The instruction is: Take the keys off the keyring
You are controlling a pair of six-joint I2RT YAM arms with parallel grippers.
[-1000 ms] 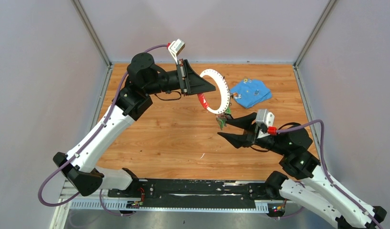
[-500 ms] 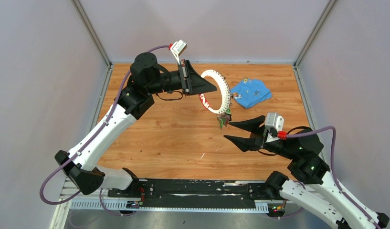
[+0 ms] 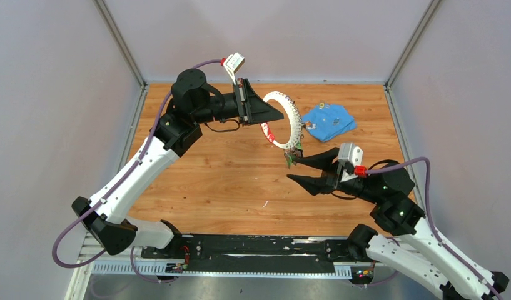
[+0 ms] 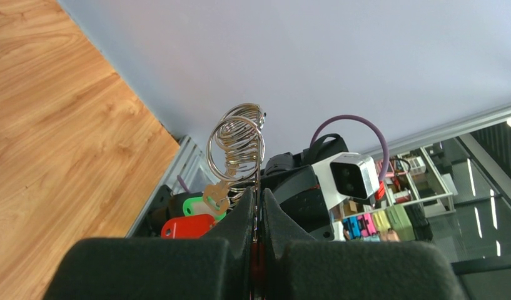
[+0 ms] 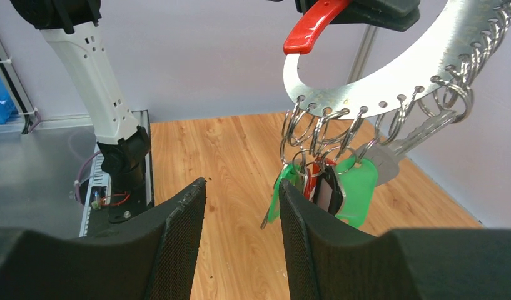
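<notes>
A robotics lab was indicated by grey enclosure panels (image 3: 271,37), aluminium framing (image 3: 119,40) and a wooden tabletop (image 3: 227,178).

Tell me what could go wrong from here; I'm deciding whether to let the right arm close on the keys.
1. The keys hang bunched outside the open right gripper, beside one finger; closing might catch nothing, or several at once.
2. The left gripper pinches the keyring only at its red sleeve; a tug may twist it loose.
</notes>
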